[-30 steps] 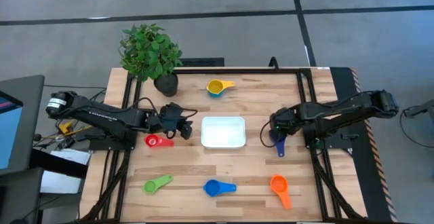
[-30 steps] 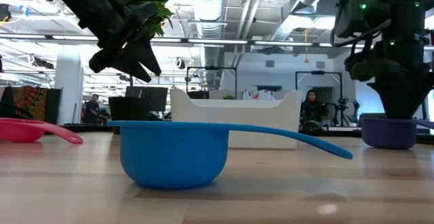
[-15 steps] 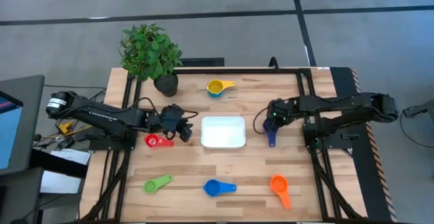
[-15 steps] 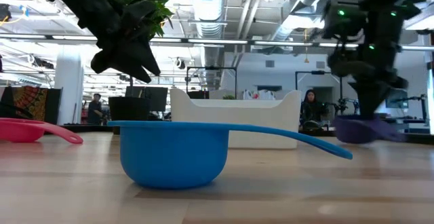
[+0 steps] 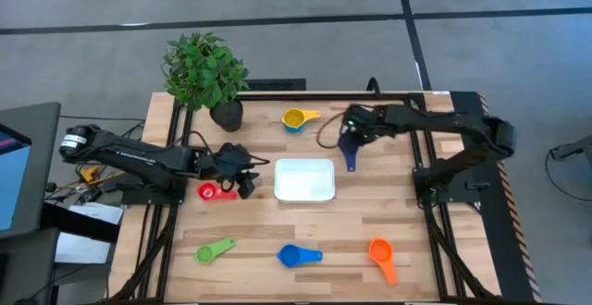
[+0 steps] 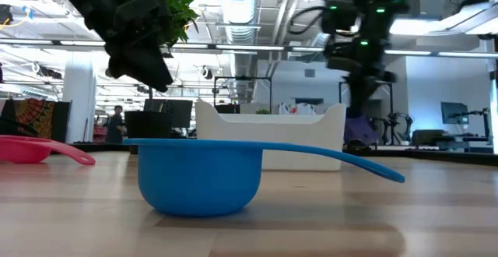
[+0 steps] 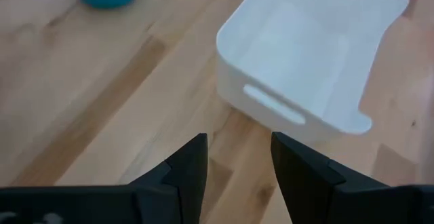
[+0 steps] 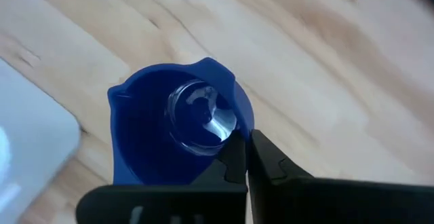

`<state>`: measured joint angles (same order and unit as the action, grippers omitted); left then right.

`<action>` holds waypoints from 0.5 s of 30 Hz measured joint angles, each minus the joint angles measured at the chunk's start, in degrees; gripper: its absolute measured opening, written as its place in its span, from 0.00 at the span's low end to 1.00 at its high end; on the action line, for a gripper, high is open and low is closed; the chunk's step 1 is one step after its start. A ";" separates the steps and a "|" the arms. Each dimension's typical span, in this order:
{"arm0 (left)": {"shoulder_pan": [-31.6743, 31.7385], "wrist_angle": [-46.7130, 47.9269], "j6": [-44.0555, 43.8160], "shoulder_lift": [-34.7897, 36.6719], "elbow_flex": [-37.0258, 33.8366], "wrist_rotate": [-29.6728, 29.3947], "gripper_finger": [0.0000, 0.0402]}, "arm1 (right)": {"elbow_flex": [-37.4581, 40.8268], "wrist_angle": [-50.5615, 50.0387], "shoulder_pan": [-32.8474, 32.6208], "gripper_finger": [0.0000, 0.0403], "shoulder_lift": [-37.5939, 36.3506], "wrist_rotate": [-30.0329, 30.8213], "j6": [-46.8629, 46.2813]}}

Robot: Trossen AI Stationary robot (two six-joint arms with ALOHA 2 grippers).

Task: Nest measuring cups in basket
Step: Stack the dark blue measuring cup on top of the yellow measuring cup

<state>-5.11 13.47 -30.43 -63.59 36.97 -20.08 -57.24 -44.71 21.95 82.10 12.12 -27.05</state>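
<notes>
- your right gripper (image 5: pixel 351 139) is clamped on the navy cup (image 5: pixel 350 152), lifted just beyond the basket (image 5: pixel 304 179)
- your left gripper (image 5: pixel 248 177), fingers apart, hovers beside one red cup (image 5: pixel 215 191)
- five more cups: yellow (image 5: pixel 296 118) stacked in teal, and green (image 5: pixel 214 250), blue (image 5: pixel 298 255), orange (image 5: pixel 381 253) lying apart

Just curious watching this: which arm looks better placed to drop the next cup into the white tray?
Right. Its hand already grips the navy cup beside the basket; the left hand is open and empty by the red cup.

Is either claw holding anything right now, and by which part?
The right claw pinches the navy cup by its bowl's rim. The left claw is open, holding nothing.
</notes>
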 joint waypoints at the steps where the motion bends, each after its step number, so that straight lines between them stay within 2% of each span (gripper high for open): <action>1: 0.17 0.03 0.02 0.42 0.00 0.36 0.38 | -2.06 -0.12 0.22 0.01 1.93 0.00 1.90; 7: 1.54 4.89 0.23 4.05 0.00 -0.36 0.38 | -15.24 -3.85 2.36 0.02 12.66 -0.09 14.06; 15: 2.58 6.13 -8.16 5.55 0.00 -6.00 0.38 | -31.26 -7.84 4.95 0.03 22.02 -0.57 34.21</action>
<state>-2.52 19.59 -38.59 -58.04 36.97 -26.07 -88.51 -52.55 26.90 104.12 11.55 7.16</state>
